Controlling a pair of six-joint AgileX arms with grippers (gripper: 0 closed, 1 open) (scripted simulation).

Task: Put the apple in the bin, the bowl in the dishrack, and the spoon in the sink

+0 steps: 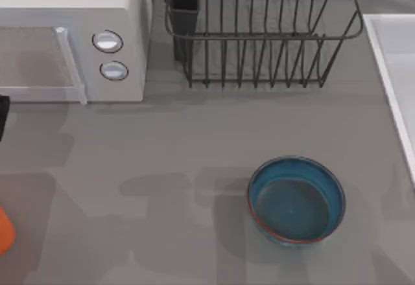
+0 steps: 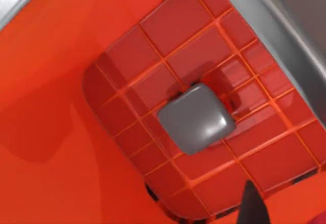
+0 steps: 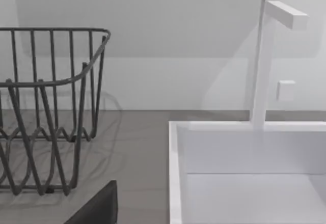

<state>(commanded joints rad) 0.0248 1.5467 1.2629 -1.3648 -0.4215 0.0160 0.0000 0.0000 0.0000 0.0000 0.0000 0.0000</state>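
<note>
No text, label, brand, number or sign can be read anywhere: the two round knobs (image 1: 107, 41) on the white microwave (image 1: 71, 13) are unmarked, and the bowl (image 1: 296, 199), dishrack (image 1: 259, 32) and sink (image 3: 244, 147) carry no lettering

Grey table (image 1: 194, 129) carries microwave (image 1: 71, 39), dishrack (image 1: 259, 32), sink (image 1: 395, 71), bowl (image 1: 296, 199), orange bin (image 1: 5, 230).

Counted: one bowl (image 1: 296, 199), one dishrack (image 1: 259, 32), one sink (image 3: 244, 173), one microwave (image 1: 71, 39) with two knobs, one orange bin (image 2: 76, 132).
</note>
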